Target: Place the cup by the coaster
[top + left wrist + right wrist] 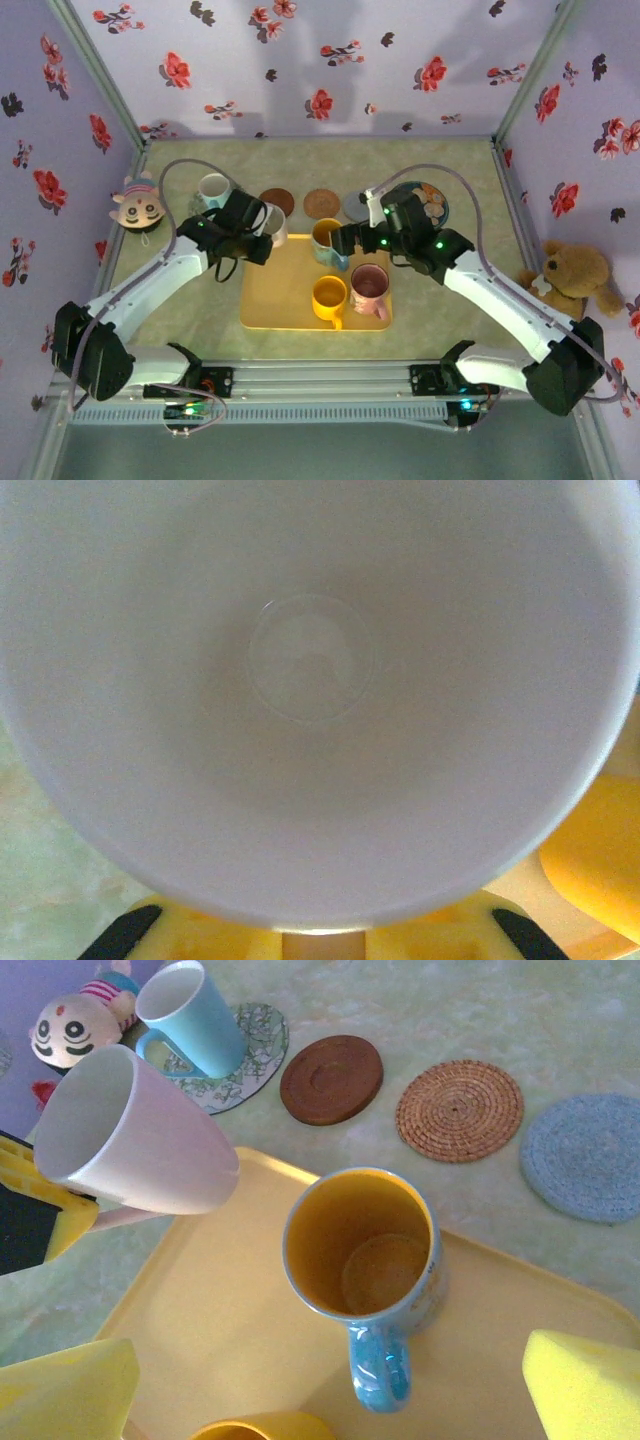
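Between the yellow pads of the left gripper, a pale stub that looks like the handle of the white cup is pinched, the jaws drawn nearly together on it. The left wrist view looks straight into the cup: a plain white inside, clean, with a faint round ring at the bottom. From the right wrist the cup shows a pale, faintly pink outer wall that flares toward the rim. It is tipped well over, mouth toward the left gripper, and hangs lifted above the far left corner of the yellow tray.

The right gripper has its jaws spread wide and grips nothing. Its two yellow pads stand on either side of the near end of a blue mug, which has an orange inside and stands upright on the tray with its handle toward the camera. In the top view this gripper hovers just beside that mug.

Nearer on the tray stand a yellow mug and a pink mug. Beyond the tray lies a row of coasters: a floral one bearing a light blue cup, then a bare brown wooden coaster, a woven coaster and a grey-blue coaster.
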{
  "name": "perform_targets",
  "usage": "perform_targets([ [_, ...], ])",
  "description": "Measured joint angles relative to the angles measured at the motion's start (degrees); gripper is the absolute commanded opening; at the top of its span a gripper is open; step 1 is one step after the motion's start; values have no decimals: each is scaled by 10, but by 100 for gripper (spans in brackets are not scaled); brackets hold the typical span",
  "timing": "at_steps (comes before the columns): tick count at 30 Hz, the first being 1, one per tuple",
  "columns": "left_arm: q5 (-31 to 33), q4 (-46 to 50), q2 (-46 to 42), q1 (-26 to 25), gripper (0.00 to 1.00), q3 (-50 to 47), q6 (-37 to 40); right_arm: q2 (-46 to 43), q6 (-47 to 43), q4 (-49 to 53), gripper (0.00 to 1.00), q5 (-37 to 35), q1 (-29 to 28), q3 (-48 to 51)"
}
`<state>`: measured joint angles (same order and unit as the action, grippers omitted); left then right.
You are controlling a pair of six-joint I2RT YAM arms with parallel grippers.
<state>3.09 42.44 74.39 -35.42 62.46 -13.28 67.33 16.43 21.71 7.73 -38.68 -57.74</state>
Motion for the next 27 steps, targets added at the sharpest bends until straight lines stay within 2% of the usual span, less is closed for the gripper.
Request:
perform_targets([
  [6,32,28,27,2,0,71,45,22,0,6,99,13,0,-38],
  [15,38,30,105,32,0,143,105,56,1,19,100,16,0,-92],
  [27,-6,8,228,97,0,226,159,97,1,41,100,10,0,-120],
])
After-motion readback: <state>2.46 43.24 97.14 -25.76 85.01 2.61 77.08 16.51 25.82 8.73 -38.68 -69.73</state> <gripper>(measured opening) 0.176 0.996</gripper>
